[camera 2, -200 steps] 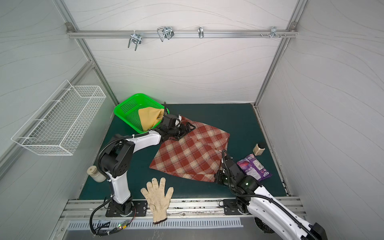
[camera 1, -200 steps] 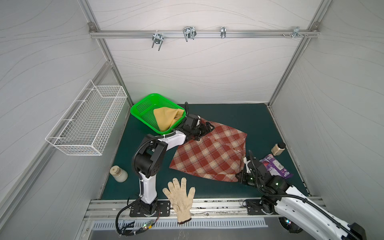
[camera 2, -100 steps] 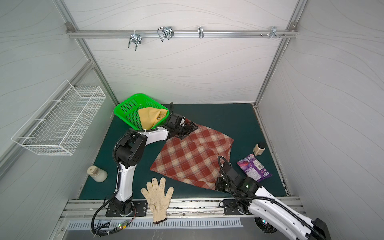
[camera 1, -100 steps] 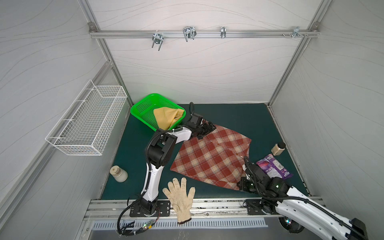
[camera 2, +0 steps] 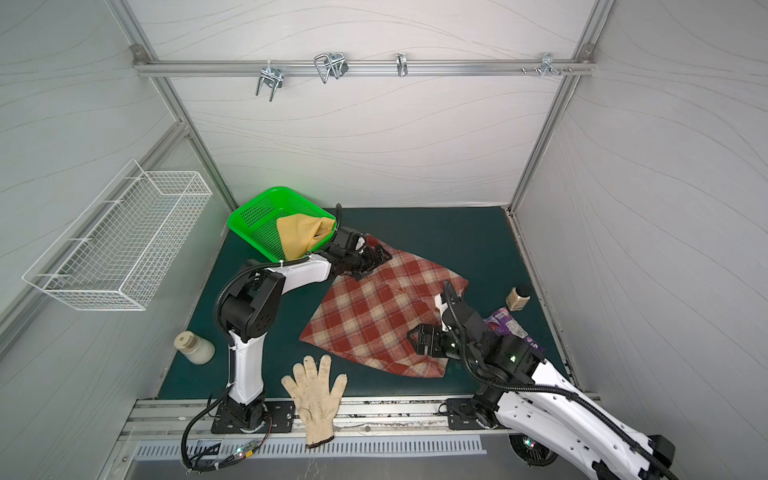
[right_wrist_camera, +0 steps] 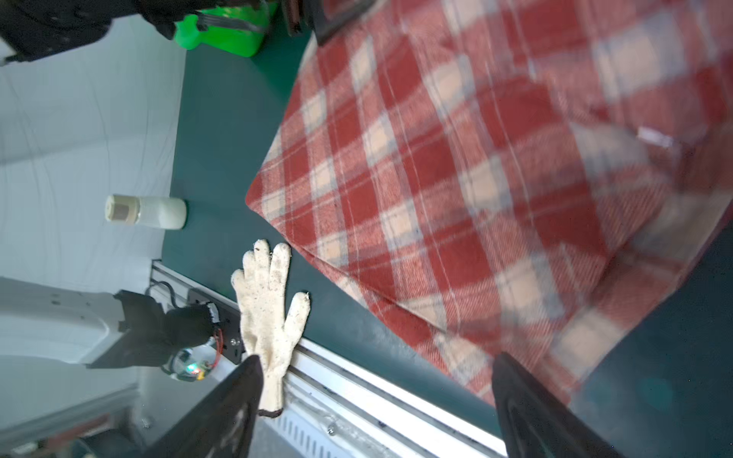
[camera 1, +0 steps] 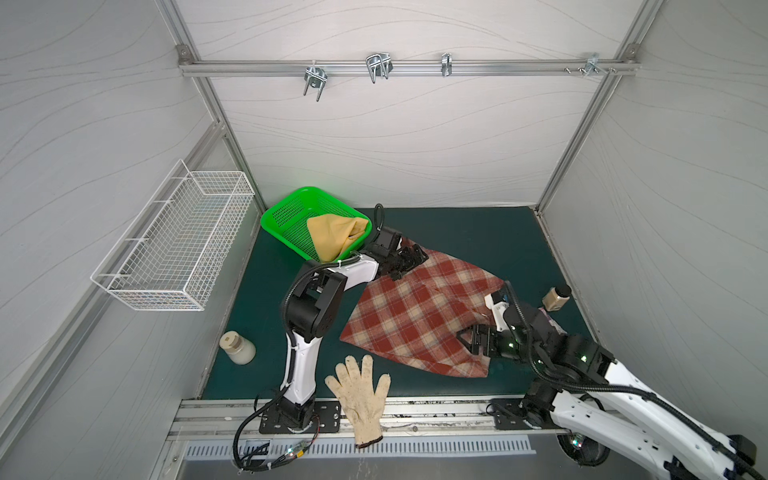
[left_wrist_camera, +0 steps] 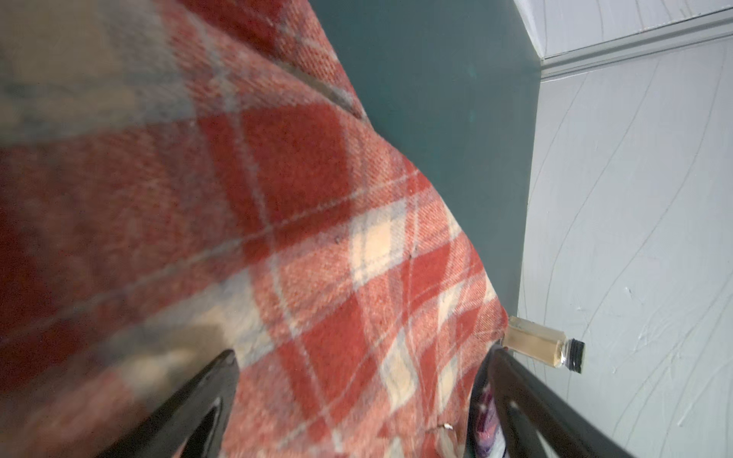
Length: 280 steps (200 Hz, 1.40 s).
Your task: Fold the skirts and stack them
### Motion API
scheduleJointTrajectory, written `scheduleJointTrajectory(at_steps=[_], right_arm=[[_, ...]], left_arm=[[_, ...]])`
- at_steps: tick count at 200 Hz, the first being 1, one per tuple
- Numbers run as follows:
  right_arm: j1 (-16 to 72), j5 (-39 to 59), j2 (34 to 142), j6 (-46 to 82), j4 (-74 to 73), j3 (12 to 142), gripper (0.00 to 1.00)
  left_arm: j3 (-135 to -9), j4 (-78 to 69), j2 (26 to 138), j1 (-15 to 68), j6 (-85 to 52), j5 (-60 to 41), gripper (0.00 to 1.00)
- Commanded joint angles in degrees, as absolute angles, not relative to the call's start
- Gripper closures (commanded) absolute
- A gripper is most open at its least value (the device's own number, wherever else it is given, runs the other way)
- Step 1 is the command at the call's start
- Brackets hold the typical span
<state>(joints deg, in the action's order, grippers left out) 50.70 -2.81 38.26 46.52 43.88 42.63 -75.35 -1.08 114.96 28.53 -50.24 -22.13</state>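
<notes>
Plaid skirt (camera 1: 415, 320) flat on mat (camera 1: 478, 232); mustard skirt (camera 1: 336, 237) crumpled in basket (camera 1: 289, 216)

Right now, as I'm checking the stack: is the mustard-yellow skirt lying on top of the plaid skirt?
No, the mustard-yellow skirt lies in the green basket, the plaid skirt on the mat.

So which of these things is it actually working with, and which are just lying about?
Part of the job: plaid skirt, mustard-yellow skirt in the green basket.
Just lying about: knitted glove, purple packet, pale bottle, brown bottle, wire basket.
</notes>
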Motion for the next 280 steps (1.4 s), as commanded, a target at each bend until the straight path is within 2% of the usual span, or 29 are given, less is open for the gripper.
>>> scheduleJointTrajectory(at_steps=[1, 32, 60, 136, 172, 215, 280], right_arm=[[46.69, -5.05, 44.98, 40.31, 44.84, 46.99, 0.01], [31.82, 5.10, 56.02, 35.04, 36.65, 47.88, 0.01], [23.26, 8.72, 66.78, 31.81, 32.10, 49.45, 0.01], [19.00, 11.02, 92.52, 28.98, 26.73, 57.98, 0.01], [18.66, 13.21, 100.89, 29.90, 25.30, 61.48, 0.01], [17.91, 14.64, 110.91, 30.34, 25.94, 68.88, 0.01], [16.77, 16.87, 126.15, 31.00, 31.82, 89.09, 0.01]], left_arm=[[-71.40, -4.22, 107.08, 28.39, -52.02, -24.04, 0.01], [-62.00, -7.16, 97.54, 28.98, -53.53, -24.16, 0.01], [-53.62, -8.65, 90.21, 29.60, -53.78, -23.35, 0.01], [-38.24, -11.70, 84.31, 29.88, -53.46, -20.22, 0.01], [-36.82, -11.91, 87.80, 29.79, -52.48, -17.87, 0.01], [-39.89, -15.08, 97.09, 28.12, -52.60, -18.87, 0.01], [-51.59, -15.21, 112.51, 21.45, -52.65, -21.44, 0.01]])
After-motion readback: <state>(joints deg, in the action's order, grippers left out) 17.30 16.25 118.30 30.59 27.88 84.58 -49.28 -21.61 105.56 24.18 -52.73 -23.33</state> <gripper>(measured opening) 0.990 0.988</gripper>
